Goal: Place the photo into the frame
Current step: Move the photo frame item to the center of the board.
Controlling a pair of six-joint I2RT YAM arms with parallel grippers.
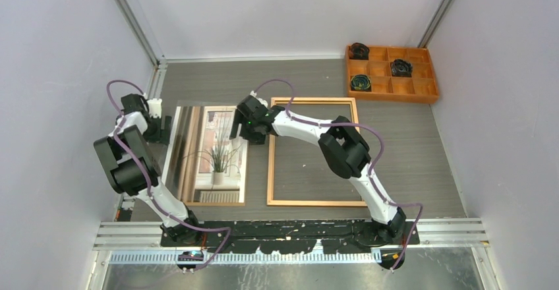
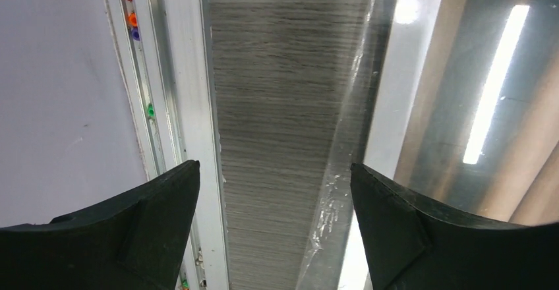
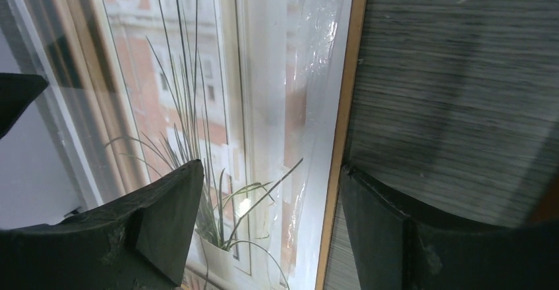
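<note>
Photo (image 1: 212,153) flat left of frame (image 1: 313,203); left claw (image 2: 273,171), right claw (image 3: 271,166) both apart at its edges; glossy sheet may slip, buckle

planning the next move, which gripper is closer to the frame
Right. The right gripper hovers open over the right edge of the photo; the left gripper is at the left edge of the photo.

The photo (image 1: 211,155) lies just left of the frame (image 1: 316,203) — the tray (image 1: 392,97) behind it, rightward.
</note>
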